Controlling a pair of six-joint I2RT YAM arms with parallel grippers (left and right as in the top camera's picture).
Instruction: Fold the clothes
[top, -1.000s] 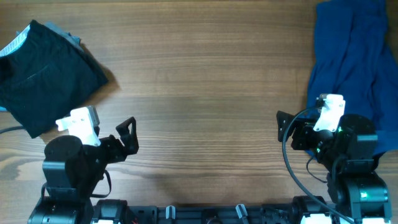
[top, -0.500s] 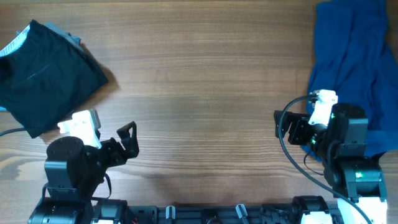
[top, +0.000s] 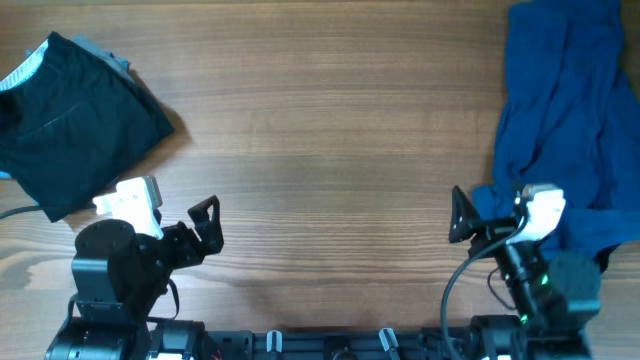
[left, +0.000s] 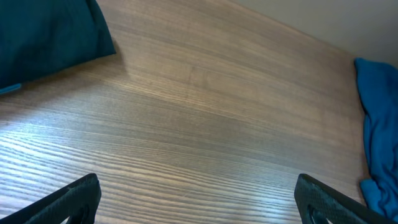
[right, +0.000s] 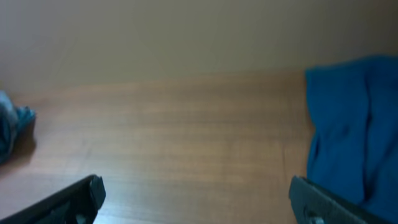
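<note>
A crumpled blue garment (top: 565, 110) lies along the table's right side; it shows at the right in the right wrist view (right: 354, 130) and in the left wrist view (left: 376, 124). A folded dark teal garment (top: 75, 125) lies at the far left, seen in the left wrist view (left: 50, 34) and as a bit at the left edge of the right wrist view (right: 12, 127). My left gripper (top: 207, 222) (left: 199, 202) is open and empty over bare wood. My right gripper (top: 460, 218) (right: 199, 199) is open and empty, just left of the blue garment's lower edge.
The wooden table (top: 320, 150) spans the view between the two garments. Both arm bases stand at the table's front edge.
The right arm has turned, and its gripper still sits by the blue garment's bottom corner. The left arm has barely moved.
</note>
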